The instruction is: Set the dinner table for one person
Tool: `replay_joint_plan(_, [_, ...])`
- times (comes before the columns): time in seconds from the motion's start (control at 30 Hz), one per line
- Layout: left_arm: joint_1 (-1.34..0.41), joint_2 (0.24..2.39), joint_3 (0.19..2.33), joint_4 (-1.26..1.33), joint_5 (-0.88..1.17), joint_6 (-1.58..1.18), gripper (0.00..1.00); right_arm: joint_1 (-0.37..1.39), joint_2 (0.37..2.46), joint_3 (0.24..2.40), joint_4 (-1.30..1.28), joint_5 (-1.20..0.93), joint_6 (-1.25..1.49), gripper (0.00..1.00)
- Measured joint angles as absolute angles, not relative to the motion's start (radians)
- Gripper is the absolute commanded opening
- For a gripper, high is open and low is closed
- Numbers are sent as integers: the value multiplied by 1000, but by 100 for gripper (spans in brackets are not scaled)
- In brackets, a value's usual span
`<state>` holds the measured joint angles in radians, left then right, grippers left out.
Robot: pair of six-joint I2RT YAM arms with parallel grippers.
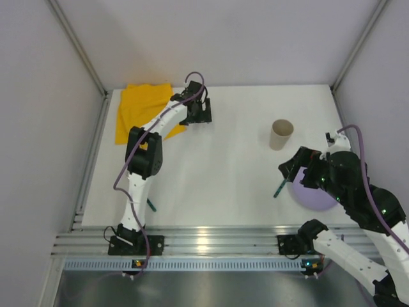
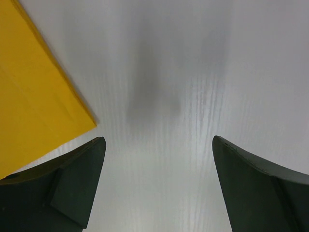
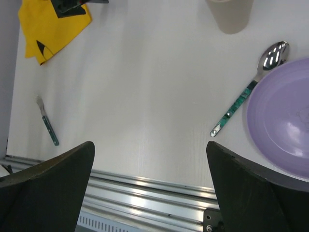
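Note:
The white dinner table [image 1: 223, 166] bears a yellow cloth mat [image 1: 137, 105] at the far left, a beige cup [image 1: 281, 134], a purple plate [image 1: 314, 197], a green-handled spoon [image 1: 279, 188] and a small green-handled fork [image 1: 151, 204]. My left gripper [image 1: 197, 115] is open and empty, low over bare table beside the mat's right corner [image 2: 34, 96]; it also shows in the left wrist view [image 2: 158, 140]. My right gripper [image 1: 293, 167] is open and empty, held above the spoon [image 3: 251, 89] and plate [image 3: 285, 121]; it also shows in the right wrist view [image 3: 150, 145].
A ribbed silver rail [image 1: 204, 240] runs along the near edge. White walls with metal posts close in the left, back and right sides. The fork [image 3: 47, 121] lies near the left arm's base. The cup [image 3: 231, 17] stands behind the spoon.

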<state>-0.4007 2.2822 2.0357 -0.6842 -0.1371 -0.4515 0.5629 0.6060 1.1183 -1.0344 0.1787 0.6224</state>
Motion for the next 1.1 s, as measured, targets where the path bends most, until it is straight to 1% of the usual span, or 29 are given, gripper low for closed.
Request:
replay_joint_plan(0.23, [-394,2388,2080,-743,-211,-440,94,563,613,1142,-1072,266,652,100])
replay_joint_plan(0.43, [-356,2425,2107,-746,-265,-400,93,563,687,1147,-1071,288,659,100])
replay_joint_plan(0.53, [-345,2432,2117,-742,-285,-382,87,563,738,1147,-1060,287,659,100])
replay_joint_plan(0.6, [-341,2435,2121,-741,-292,-373,75,563,775,1147,-1051,287,659,100])
replay_joint_plan(0.63, [-336,2438,2124,-741,-297,-370,71,563,797,1147,-1044,286,659,100])
replay_joint_plan(0.77, [-305,2439,2116,-727,-292,-380,61,563,876,1147,-1015,278,655,100])
replay_joint_plan(0.8, [-295,2439,2113,-722,-288,-387,56,563,900,1147,-1004,274,654,100])
replay_joint_plan(0.87, [-277,2439,2107,-707,-282,-399,51,563,945,1147,-981,261,646,100])
replay_joint_plan(0.9, [-270,2439,2106,-702,-279,-403,47,563,960,1147,-973,258,644,100])
replay_joint_plan(0.93, [-263,2439,2104,-699,-275,-408,34,563,974,1148,-966,253,639,100])
replay_joint_plan(0.97, [-259,2439,2103,-694,-271,-416,24,563,987,1150,-961,248,636,100])
replay_joint_plan(1.0, [-256,2439,2099,-687,-268,-420,8,563,999,1154,-960,241,630,100])
replay_joint_plan(1.03, [-254,2438,2097,-681,-267,-418,0,563,1006,1156,-955,237,627,100])
replay_joint_plan(1.1, [-250,2434,2092,-677,-258,-406,0,563,1009,1160,-951,231,620,100])
